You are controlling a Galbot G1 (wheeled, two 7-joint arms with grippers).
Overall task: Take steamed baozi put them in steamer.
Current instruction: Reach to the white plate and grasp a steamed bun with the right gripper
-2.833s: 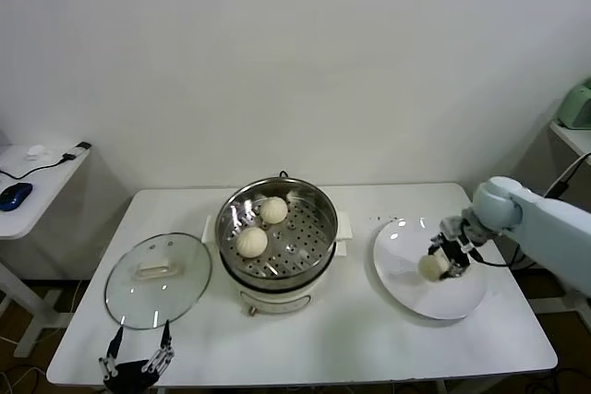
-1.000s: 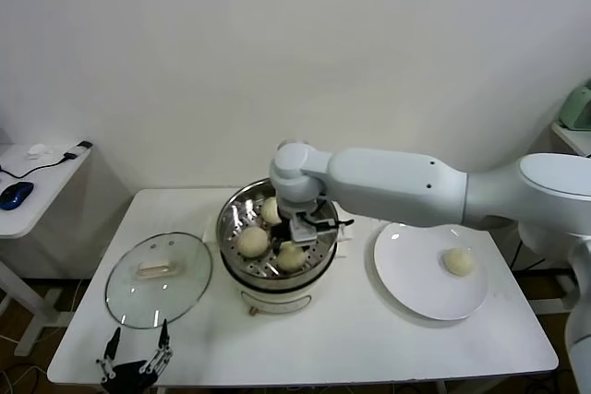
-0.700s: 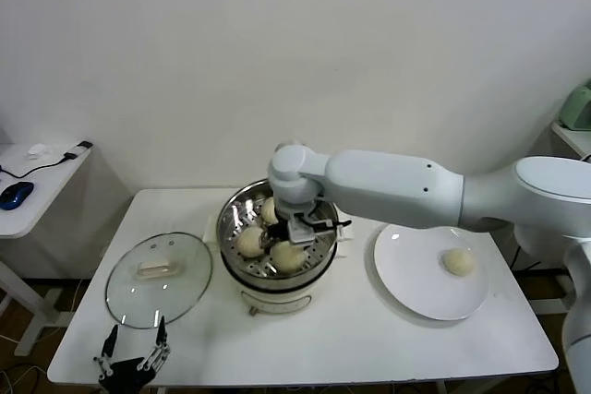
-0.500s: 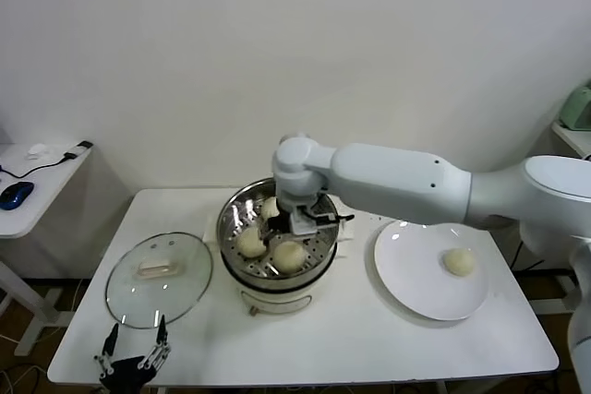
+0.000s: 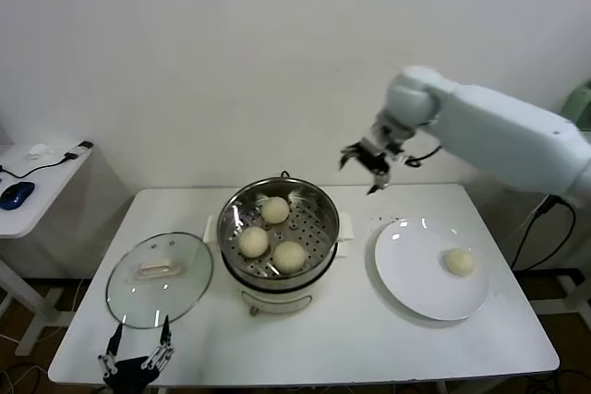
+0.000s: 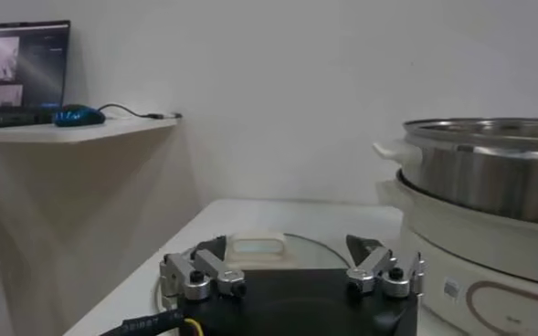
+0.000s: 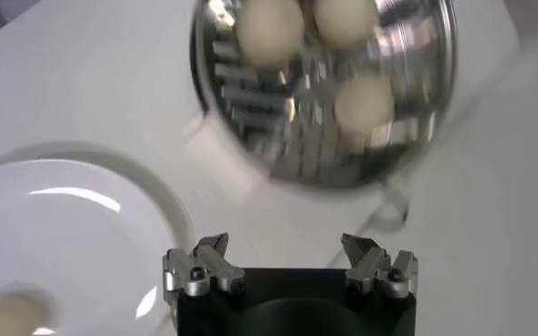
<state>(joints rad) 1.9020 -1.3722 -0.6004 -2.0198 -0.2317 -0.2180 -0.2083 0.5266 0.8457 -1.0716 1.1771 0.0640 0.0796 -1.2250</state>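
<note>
Since the earlier frames, right gripper [image 5: 371, 163] has lifted out of the steamer [image 5: 279, 231] and now hangs high in the air between steamer and plate [image 5: 430, 269], against the wall. Its jaws are spread wide and hold nothing; the right wrist view confirms bare fingers [image 7: 207, 259] over the table [image 5: 351, 339].

Third bun has been left behind in the pot. Three steamed baozi [image 5: 289, 256] now sit on the perforated tray: one at the back, one to the left, one toward the front, close together; the front pair looks near touching, cannot tell for certain. Right wrist view shows the same three from above.

Fourth baozi [image 5: 459, 262] lies alone on the white plate, right of the steamer, well apart from it.

Left gripper [image 5: 137, 363] sits low at the table's near-left edge, just in front of the glass lid [image 5: 158, 279], jaws wide, holding nothing. Lid lies flat on the table, beside the steamer on its left, handle up.

Side desk [image 5: 37, 186] at far left with a blue mouse [image 5: 15, 195].
</note>
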